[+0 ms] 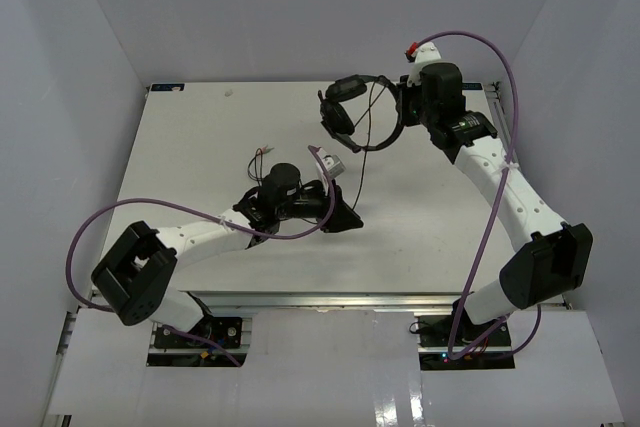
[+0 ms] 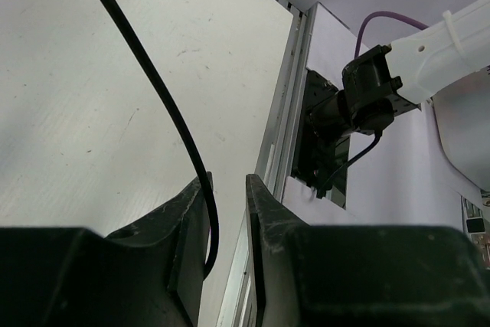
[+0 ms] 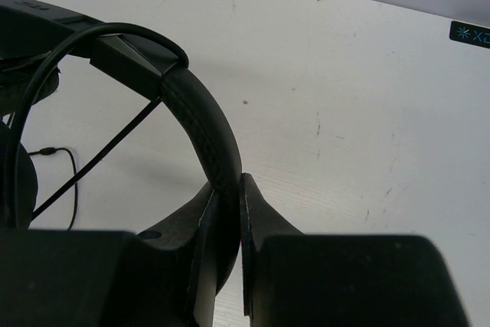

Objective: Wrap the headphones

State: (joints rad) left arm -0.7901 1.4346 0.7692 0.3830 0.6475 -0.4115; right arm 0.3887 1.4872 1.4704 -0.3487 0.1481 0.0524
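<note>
Black headphones (image 1: pixel 352 113) at the table's (image 1: pixel 200 137) one o'clock, headband clenched in right pincer (image 3: pixel 226 198). Left pincer (image 2: pixel 227 189) parted, cord (image 2: pixel 153 82) loose in its gap. Wrapping barely begun, by my judgement; most cord hangs free.

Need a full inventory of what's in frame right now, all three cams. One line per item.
black over-ear headphones: one, black, far side of the table, right of centre, held by the headband
thin black headphone cord: one, black, trailing from the headphones toward the left arm
flat white table: one, white, under both arms
plain enclosure walls: pale grey, around the table
thick purple robot cables: two, purple, one looping along each arm
left arm: one, white and black, reaching toward centre
right arm: one, white and black, reaching far
left end effector: one, black, open around the cord
right end effector: one, black, shut on the headband
</note>
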